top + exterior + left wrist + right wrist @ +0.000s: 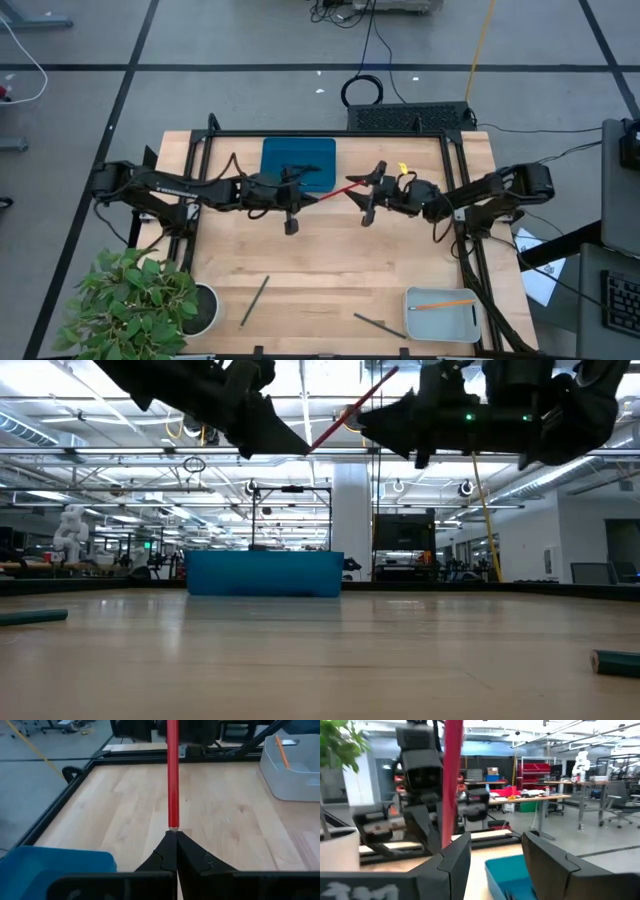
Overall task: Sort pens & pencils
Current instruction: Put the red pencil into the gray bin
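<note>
Potted plant (135,295) sits at the near-left table corner, with a white pot under the leaves. Left arm reaches in from the left edge, raised off the table; left gripper (318,196) is fully closed on the end of the red pencil (338,190), and the left wrist view shows the two fingers (165,855) pinched together at the pencil's tip (172,780). The pencil is held up in the air over the far-middle of the table (320,270), slanting between the two grippers; the low view shows it tilted well above the surface (350,410). Blue tray (298,163) sits at the far-middle, just behind the left gripper, with dark pens (300,170) lying in it. A dark grey pencil (254,300) lies loose on the wood, near-left of centre, diagonal. Right gripper (366,192) is at the pencil's other end, its jaws partly apart; in the right wrist view the pencil (451,780) stands at the left one of its fingers (455,860), but whether they touch it I cannot tell. Right arm comes in from the right edge, also raised. Another dark stick (379,325) lies near-right of centre, just left of the grey tray (474,320). The grey tray is at the near-right corner with the orange pencil (442,303) lying inside it.
</note>
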`<state>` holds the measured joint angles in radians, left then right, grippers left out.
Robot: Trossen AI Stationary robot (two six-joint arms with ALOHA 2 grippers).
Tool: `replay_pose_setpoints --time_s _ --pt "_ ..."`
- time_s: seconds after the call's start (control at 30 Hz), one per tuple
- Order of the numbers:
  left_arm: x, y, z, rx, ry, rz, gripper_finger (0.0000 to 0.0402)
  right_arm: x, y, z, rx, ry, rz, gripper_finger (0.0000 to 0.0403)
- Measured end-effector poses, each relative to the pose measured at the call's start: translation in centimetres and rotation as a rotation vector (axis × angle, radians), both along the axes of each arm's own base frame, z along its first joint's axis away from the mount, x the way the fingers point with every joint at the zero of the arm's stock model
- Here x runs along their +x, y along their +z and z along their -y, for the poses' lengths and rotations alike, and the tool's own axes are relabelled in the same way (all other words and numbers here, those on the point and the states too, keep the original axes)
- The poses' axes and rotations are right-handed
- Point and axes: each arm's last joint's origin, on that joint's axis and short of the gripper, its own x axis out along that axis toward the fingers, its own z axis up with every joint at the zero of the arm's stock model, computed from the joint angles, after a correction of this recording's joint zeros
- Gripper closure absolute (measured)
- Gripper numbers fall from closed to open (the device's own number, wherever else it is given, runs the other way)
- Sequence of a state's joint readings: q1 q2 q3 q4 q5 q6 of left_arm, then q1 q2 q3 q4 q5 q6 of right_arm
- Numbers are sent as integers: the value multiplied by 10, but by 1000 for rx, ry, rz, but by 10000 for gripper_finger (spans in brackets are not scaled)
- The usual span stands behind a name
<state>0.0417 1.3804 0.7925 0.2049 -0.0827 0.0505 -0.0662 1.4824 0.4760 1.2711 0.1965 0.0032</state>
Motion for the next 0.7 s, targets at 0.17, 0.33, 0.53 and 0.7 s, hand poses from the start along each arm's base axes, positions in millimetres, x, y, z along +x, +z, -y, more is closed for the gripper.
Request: replay_pose_setpoints --time_s 0.17,0.33,0.53,0.7 --pt "4 -3 0 8 0 12 401 4 2 -3 16 123 16 236" --pt "4 -2 -1 12 2 20 401 4 4 -4 15 131 29 236" --pt "4 -2 -1 5 5 25 401 3 8 -4 30 136 77 236" --pt "4 -2 -1 1 6 20 401 2 12 -5 23 163 120 236"
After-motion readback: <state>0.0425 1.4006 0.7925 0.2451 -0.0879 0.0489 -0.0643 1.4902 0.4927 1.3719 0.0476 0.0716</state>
